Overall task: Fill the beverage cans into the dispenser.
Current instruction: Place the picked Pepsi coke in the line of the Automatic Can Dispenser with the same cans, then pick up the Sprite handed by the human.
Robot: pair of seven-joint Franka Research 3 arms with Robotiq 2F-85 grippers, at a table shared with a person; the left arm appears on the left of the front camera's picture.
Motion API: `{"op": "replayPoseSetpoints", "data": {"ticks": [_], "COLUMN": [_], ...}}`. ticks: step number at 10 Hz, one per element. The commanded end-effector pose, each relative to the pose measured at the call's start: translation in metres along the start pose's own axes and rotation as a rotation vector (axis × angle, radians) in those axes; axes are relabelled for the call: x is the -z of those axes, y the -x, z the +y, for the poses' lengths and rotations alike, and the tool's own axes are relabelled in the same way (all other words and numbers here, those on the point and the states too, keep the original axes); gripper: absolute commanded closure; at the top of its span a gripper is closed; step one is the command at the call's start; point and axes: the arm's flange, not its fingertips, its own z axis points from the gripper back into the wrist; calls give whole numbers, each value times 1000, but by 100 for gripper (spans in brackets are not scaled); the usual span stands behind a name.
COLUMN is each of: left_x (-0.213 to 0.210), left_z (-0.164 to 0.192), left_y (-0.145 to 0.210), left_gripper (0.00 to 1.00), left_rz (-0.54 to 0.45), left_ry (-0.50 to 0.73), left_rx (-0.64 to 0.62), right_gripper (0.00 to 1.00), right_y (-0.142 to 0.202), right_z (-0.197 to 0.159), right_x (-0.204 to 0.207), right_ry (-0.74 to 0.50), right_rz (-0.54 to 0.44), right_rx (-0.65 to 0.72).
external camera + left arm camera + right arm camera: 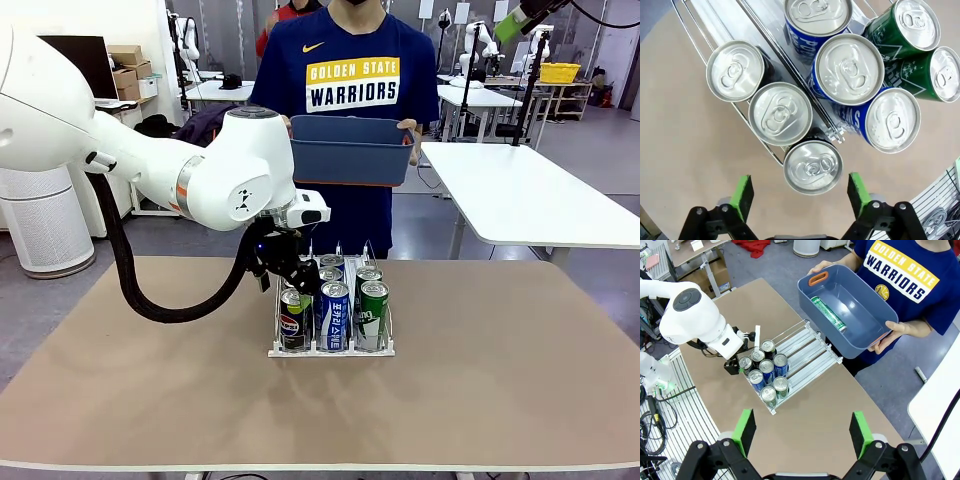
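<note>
The dispenser (330, 351) stands mid-table with beverage cans in its three lanes: black Pepsi cans (295, 322) on the left, blue-and-white cans (334, 316) in the middle, green cans (373, 314) on the right. My left gripper (283, 266) hangs open just over the near end of the black lane. In the left wrist view its green fingers (743, 194) stand on either side of the nearest black can's silver top (813, 166), apart from it. My right gripper (802, 432) is open and empty, high above the table. One more green can (829, 314) lies in the tub.
A person at the far side holds a dark blue tub (350, 152) in both hands above the table's far edge. The far half of the dispenser's lanes (810, 347) is bare. Open tabletop (500, 380) surrounds the rack.
</note>
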Motion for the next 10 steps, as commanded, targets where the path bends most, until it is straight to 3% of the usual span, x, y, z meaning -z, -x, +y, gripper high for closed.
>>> {"op": "replayPoseSetpoints", "data": {"ticks": [1, 10], "left_x": [-1, 0], "left_z": [1, -2], "left_y": [-1, -1], "left_gripper": [0, 0], "left_rz": [0, 9], "left_ry": [4, 41], "left_rx": [0, -40], "right_gripper": [0, 0], "right_y": [1, 1], "right_z": [0, 0], "right_x": [1, 1], "right_ry": [-2, -2], "right_rz": [2, 2], "right_rx": [2, 2]}}
